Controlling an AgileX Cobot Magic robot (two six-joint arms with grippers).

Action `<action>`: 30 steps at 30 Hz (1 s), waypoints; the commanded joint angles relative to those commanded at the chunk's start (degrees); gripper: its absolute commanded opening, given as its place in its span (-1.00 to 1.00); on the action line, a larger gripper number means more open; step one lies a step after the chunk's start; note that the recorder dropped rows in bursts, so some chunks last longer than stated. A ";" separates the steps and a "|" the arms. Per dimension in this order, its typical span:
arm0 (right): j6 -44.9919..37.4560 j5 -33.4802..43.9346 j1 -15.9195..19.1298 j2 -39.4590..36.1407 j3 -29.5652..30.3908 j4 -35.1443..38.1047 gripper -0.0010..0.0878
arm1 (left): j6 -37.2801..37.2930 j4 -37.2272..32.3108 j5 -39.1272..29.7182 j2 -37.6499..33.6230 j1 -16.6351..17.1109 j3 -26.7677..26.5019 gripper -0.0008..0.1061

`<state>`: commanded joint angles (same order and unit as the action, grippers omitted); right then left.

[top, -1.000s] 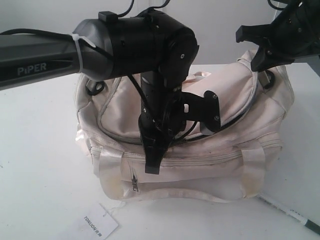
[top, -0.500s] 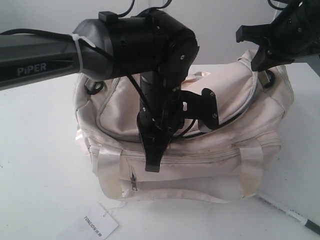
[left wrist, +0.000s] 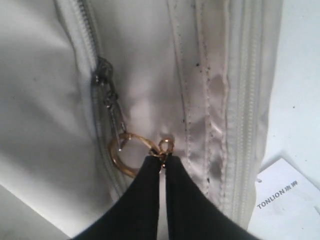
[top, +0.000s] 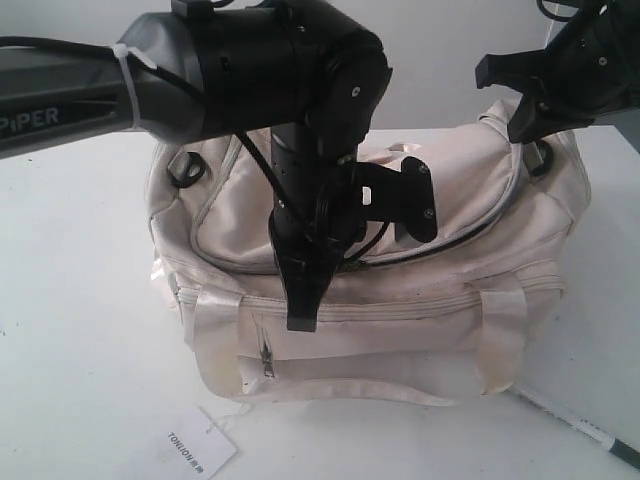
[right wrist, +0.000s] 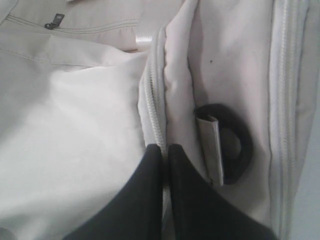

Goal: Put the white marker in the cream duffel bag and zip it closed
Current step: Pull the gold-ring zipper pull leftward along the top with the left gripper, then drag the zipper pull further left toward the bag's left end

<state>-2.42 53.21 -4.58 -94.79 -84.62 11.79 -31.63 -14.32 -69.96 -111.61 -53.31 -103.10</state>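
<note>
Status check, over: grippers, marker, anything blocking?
Left gripper shut on gold ring pull. Right gripper pinching cream duffel bag by its zipper. White marker on table beside bag, not inside. Nothing seen in the way.

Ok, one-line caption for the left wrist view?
The left fingers pinch the gold ring pull on the cream duffel bag.

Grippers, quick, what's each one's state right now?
Left gripper: closed on the gold zipper ring.
Right gripper: closed, pinching the bag at its zipper seam.

Probably a lab: bare white table (top: 80,330), plain wall (top: 440,50).
</note>
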 joint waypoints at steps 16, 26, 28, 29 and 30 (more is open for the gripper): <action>0.04 -0.08 0.00 0.00 0.00 -1.60 -0.98 | 3.57 0.78 0.00 5.95 0.00 0.00 -0.99; 0.04 0.04 0.00 0.00 0.00 -2.75 -0.98 | 3.72 0.78 0.00 7.63 0.00 0.89 -0.99; 0.04 0.30 0.00 0.00 0.00 -2.88 -0.98 | 3.72 0.78 0.00 7.63 0.00 1.46 -0.99; 0.04 0.30 0.00 0.00 0.00 -3.17 -0.98 | 3.76 0.78 0.00 7.63 0.00 1.94 -0.99; 0.17 0.30 0.00 0.00 0.00 -3.44 -0.98 | 3.76 0.65 0.00 7.63 0.00 2.18 -0.99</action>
<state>-2.25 53.51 -4.58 -94.79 -84.62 8.36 -27.87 -13.66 -69.96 -103.98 -53.31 -100.92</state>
